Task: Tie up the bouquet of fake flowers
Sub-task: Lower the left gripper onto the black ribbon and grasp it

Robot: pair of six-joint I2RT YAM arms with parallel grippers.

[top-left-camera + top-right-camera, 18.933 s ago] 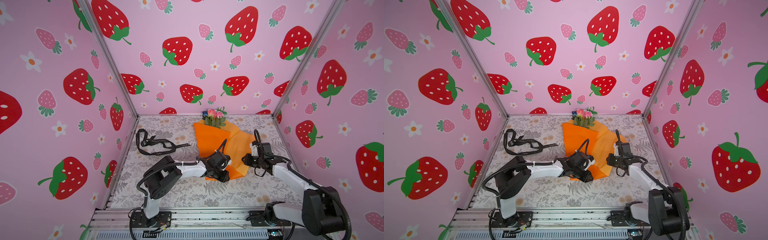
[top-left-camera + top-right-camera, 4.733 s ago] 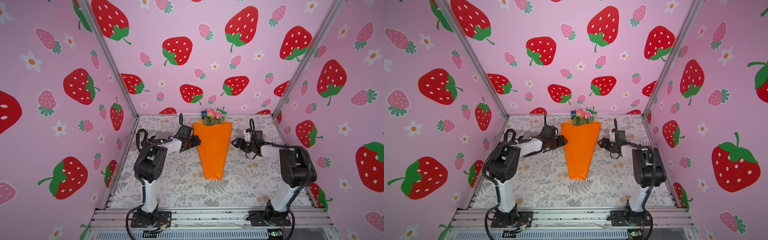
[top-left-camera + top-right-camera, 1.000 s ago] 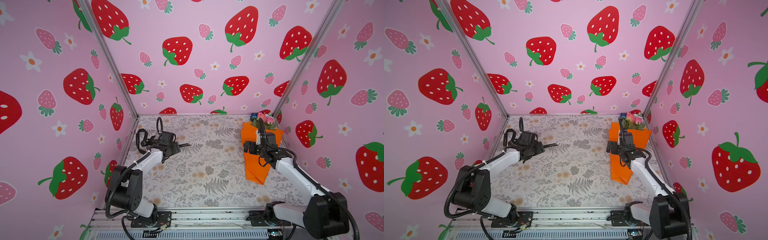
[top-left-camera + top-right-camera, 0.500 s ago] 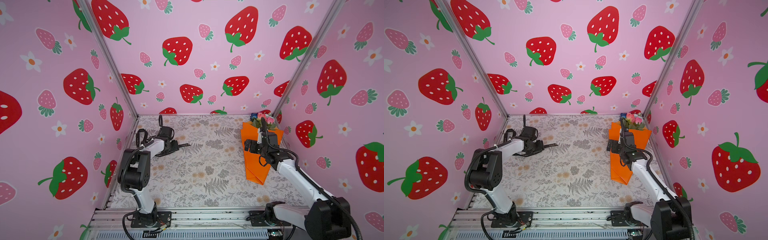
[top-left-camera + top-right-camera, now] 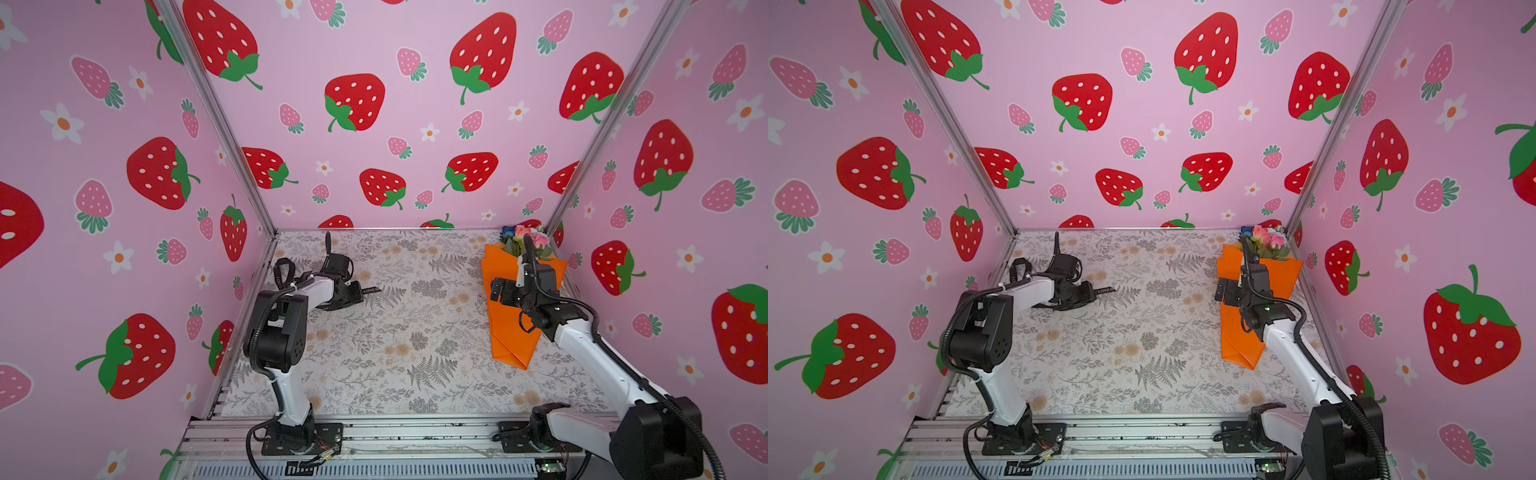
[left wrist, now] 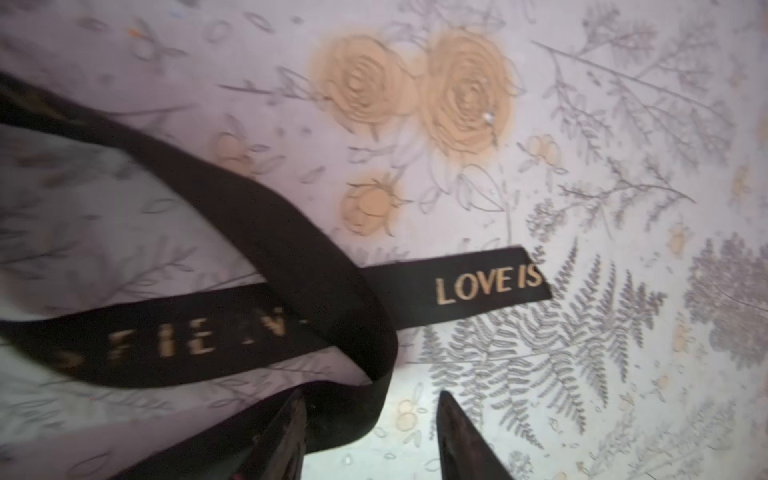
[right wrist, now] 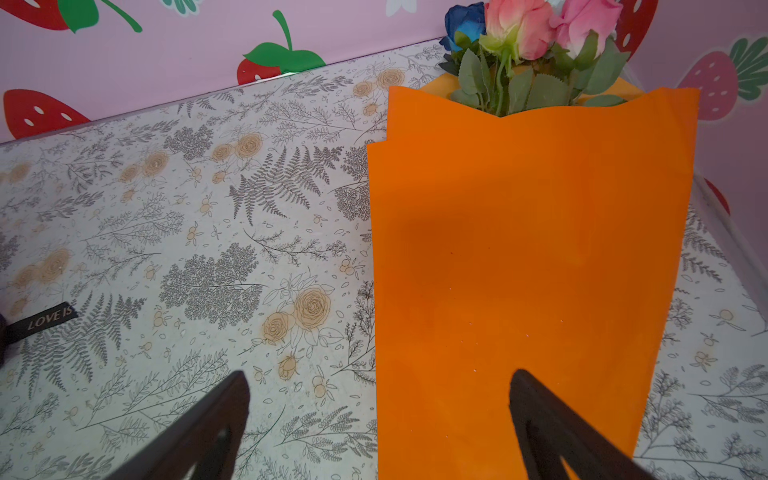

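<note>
In both top views the bouquet of fake flowers [image 5: 503, 340] lies lengthwise along the right wall [image 5: 665, 291], blooms rearward, nearest the right tool [image 5: 500, 293]; in the left wrist view the left tool [image 6: 370, 432], jaws parted, sits over the ribbon [image 6: 399, 291], and in the right wrist view the right tool's wide-open jaws straddle the orange paper [image 7: 519, 249] at its edge.

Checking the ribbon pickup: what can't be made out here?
Middle of the ribbon: covered by the left arm in both top views.
Lettering on it: blurred in the left wrist view; only "LOVE IS" reads.
Stems of the bouquet: hidden inside the orange paper in every view.
Its bottom tip: cut off by the right wrist view's edge.
</note>
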